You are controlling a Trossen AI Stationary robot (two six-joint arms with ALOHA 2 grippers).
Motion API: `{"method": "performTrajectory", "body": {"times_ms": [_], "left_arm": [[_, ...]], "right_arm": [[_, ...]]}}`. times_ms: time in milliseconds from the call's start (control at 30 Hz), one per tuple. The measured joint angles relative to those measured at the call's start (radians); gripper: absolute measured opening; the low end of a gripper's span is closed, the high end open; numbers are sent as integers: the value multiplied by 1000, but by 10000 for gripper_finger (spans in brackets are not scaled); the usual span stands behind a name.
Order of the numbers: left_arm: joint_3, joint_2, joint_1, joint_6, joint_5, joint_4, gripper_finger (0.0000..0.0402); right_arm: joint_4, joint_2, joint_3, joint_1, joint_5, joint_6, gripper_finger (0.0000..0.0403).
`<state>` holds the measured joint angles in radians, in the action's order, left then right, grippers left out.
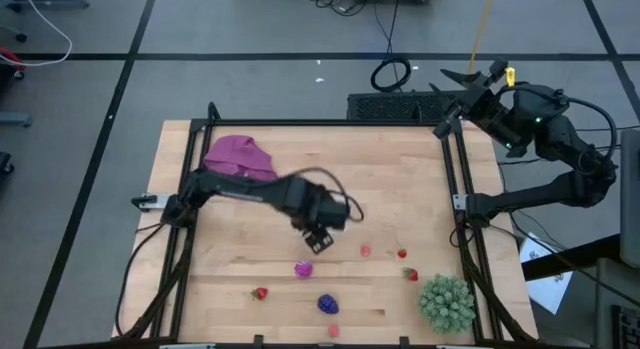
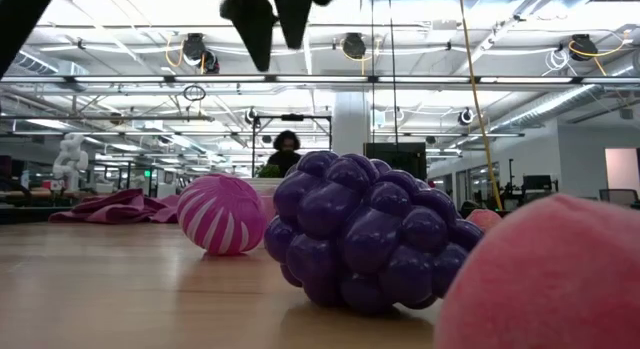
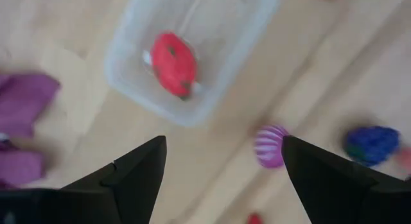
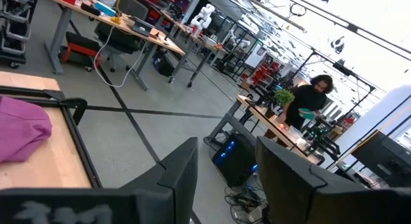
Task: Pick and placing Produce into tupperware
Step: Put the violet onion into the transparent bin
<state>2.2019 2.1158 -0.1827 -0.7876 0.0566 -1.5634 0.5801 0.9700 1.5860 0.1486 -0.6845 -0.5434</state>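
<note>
Produce is seen scattered over the near half of the wooden table (image 1: 400, 179): a magenta striped ball (image 1: 304, 270), a dark blue-purple berry cluster (image 1: 328, 304), two pale pink fruits (image 1: 334, 330), and three small red strawberry-like pieces, one to the near left (image 1: 260, 293) and two to the right (image 1: 366, 251) (image 1: 402, 253) (image 1: 410, 274). One more red fruit (image 3: 174, 63) is shown lying inside the tupperware (image 3: 128, 83) in the left wrist view; in the high view the tub is hidden under the arm. The left gripper (image 1: 318, 237) is held above the middle of the table, over the tub, with its fingers (image 3: 138, 166) spread wide and nothing between them. The magenta ball and the berry cluster are seen just on the near side of the tub on the table. A large purple cloth (image 1: 240, 157) is bunched at the far left of the table, and a green spiky plant (image 1: 446, 301) stands at the near right corner. The right gripper (image 1: 468, 89) is parked beyond the far right corner of the table, off the work surface, its fingers (image 4: 186, 166) drawn fairly close together with nothing held. A person (image 4: 308, 102) is visible at a bench in the room behind.
</note>
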Motion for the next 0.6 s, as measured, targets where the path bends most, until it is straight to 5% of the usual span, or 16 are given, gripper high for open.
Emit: {"method": "performTrajectory", "body": {"times_ms": [200,600], "left_arm": [[-9,7,-138,-140,45,69,315],[-283,15,-260,36,-24,347,315]], "right_arm": [[0,-11,0,0,0,6,148],[0,-20,0,0,0,75,148]]}}
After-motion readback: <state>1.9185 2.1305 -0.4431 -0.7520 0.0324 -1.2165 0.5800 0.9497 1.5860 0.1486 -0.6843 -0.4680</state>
